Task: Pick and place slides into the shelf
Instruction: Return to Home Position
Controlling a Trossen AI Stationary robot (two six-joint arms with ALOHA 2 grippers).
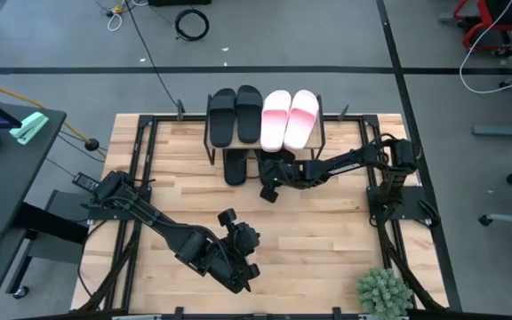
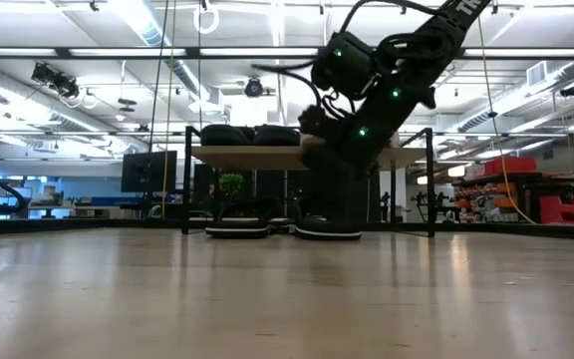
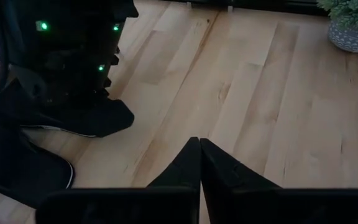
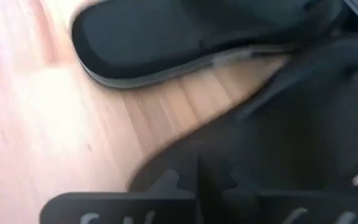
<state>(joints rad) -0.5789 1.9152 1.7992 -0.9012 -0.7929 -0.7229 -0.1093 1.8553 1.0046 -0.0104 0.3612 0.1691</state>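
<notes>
The shelf [image 1: 320, 133] stands at the table's far edge. Two black slides [image 1: 236, 114] and two pink slides [image 1: 289, 117] lie on its top board. Below it, one black slide [image 1: 236, 167] lies on the table, half under the board. A second black slide [image 1: 268, 188] lies slanted beside it, also seen in the low view [image 2: 327, 231]. My right gripper [image 1: 272, 178] reaches in from the right and is shut over this second slide. My left gripper [image 3: 199, 149] is shut and waits over the table's near side. My right gripper has its shut fingertips [image 4: 194, 163] against the upper side of the second black slide [image 4: 303, 130]. It comes slanting down from the table's right. The slide lies flat on the table, partly under the shelf. Nothing shows between the fingers. Dark blur hides the exact part touched.
A small potted plant [image 1: 383, 292] stands at the table's near right corner. The shelf's thin black legs [image 2: 186, 179] flank the slides under the board. Bare wood lies across the middle of the table [image 1: 327, 231] between the two arms.
</notes>
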